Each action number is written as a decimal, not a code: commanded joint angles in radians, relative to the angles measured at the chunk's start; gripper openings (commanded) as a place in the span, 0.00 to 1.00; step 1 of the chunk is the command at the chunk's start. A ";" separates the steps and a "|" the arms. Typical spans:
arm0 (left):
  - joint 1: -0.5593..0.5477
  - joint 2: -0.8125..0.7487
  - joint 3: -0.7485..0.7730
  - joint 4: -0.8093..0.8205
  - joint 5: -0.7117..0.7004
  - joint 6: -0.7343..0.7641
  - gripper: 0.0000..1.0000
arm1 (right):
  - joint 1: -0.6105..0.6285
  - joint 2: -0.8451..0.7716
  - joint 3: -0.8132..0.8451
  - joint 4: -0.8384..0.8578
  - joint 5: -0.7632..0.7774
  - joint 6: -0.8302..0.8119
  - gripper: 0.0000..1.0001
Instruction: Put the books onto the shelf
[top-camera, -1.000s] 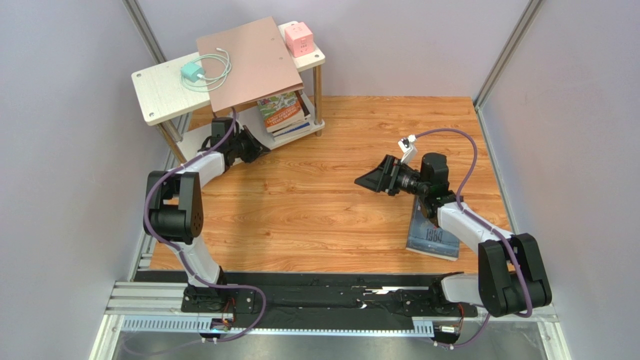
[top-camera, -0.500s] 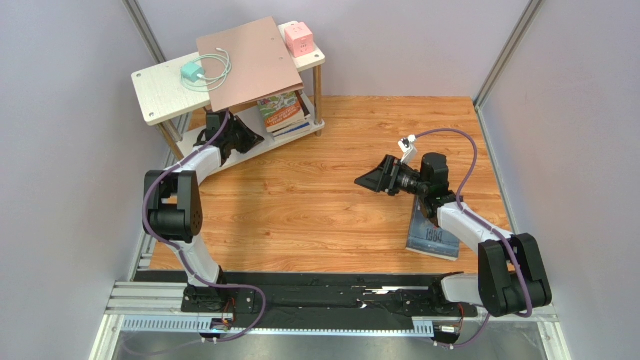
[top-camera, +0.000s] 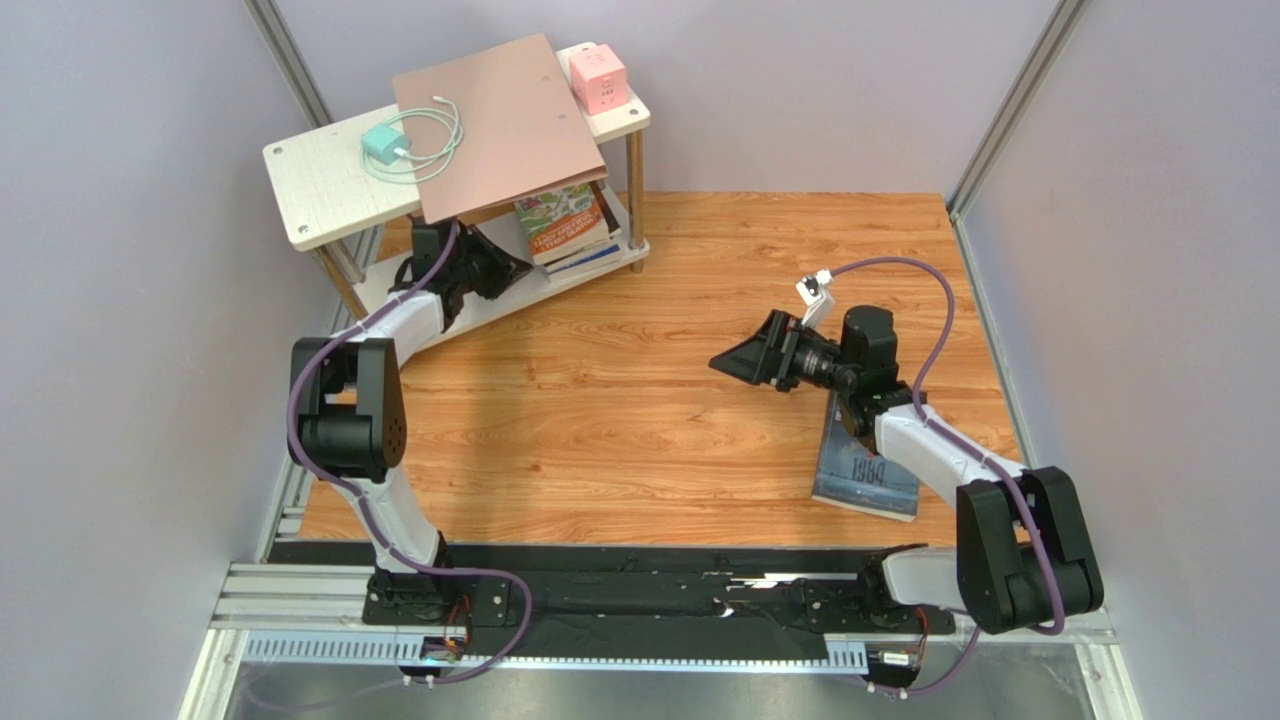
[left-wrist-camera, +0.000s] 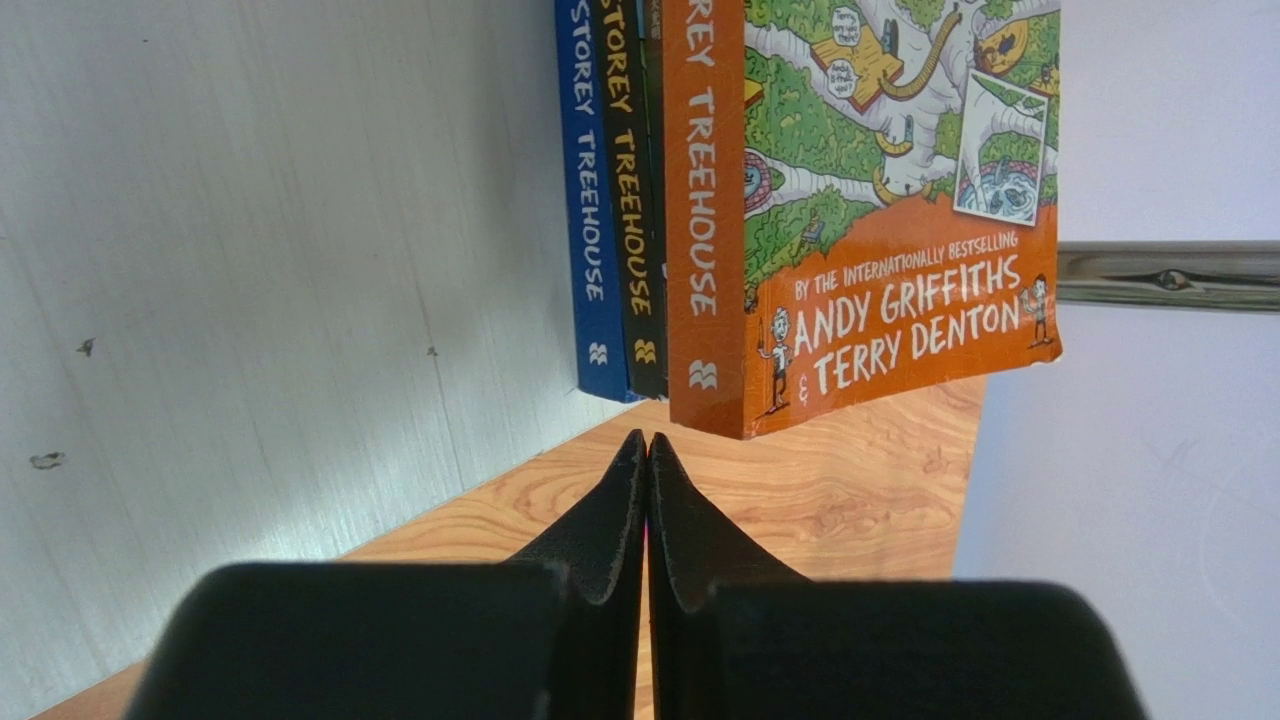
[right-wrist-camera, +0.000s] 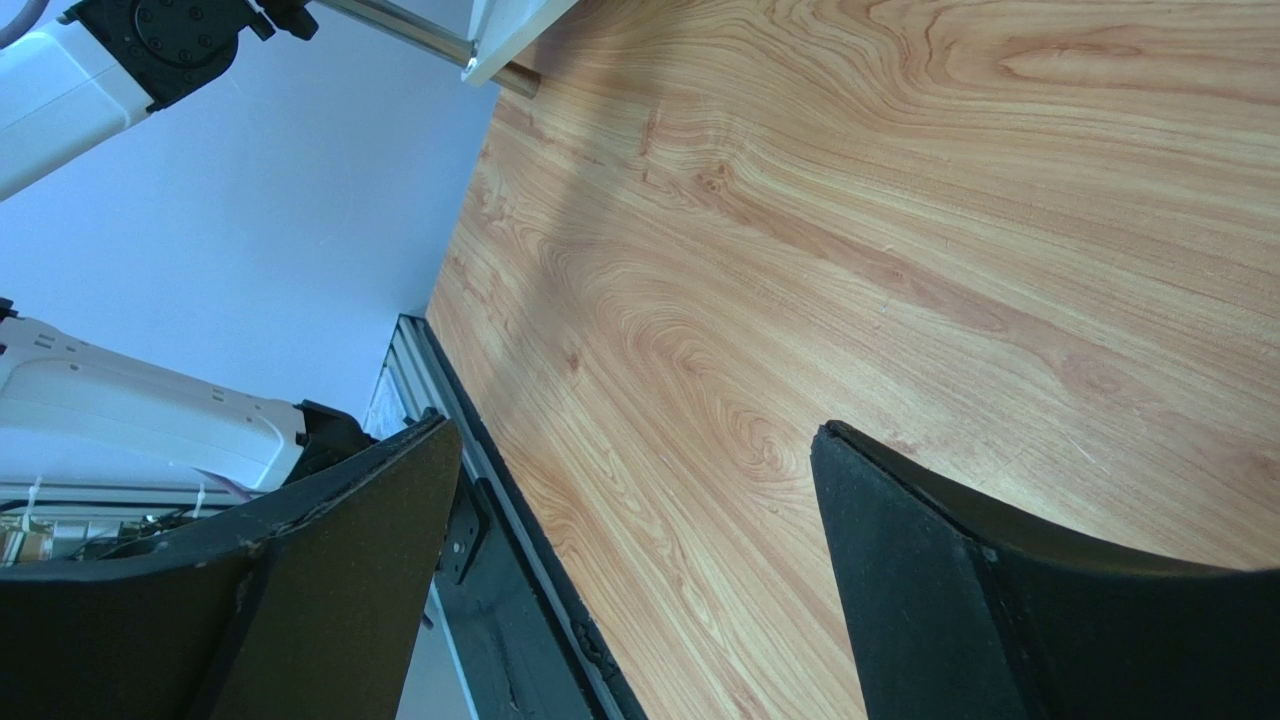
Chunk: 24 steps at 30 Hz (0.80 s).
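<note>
The shelf (top-camera: 323, 180) stands at the back left. A stack of books (top-camera: 568, 225) lies on its lower board, with an orange Treehouse cover (left-wrist-camera: 887, 225) on one side and blue (left-wrist-camera: 583, 225) and dark (left-wrist-camera: 631, 195) spines beside it. My left gripper (top-camera: 520, 276) is shut with nothing in it. Its tips (left-wrist-camera: 646, 443) are just short of the stack's near end, over the lower board (left-wrist-camera: 271, 300). A grey-blue book (top-camera: 864, 473) lies on the floor at the right, partly under my right arm. My right gripper (top-camera: 724, 362) hangs open and empty over the bare floor (right-wrist-camera: 639, 450).
On the top board lie a pinkish-brown board (top-camera: 504, 120), a teal charger with cable (top-camera: 386, 146) and a pink cube (top-camera: 598, 75). A metal shelf leg (left-wrist-camera: 1165, 278) runs beside the books. Grey walls and frame posts close in the orange wood floor (top-camera: 631, 405).
My left gripper has moved a little up and in toward the lower shelf board, still shut. The right arm and the floor book have not moved.
</note>
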 joint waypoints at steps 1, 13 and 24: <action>0.008 0.015 0.057 0.052 0.030 -0.012 0.00 | 0.007 0.004 -0.003 0.028 -0.007 -0.014 0.93; 0.006 0.058 0.088 0.037 0.034 -0.023 0.00 | 0.004 0.007 -0.003 0.030 -0.010 -0.017 0.93; -0.017 -0.184 -0.213 0.187 -0.009 -0.052 0.00 | 0.005 -0.025 0.005 -0.028 0.037 -0.044 0.94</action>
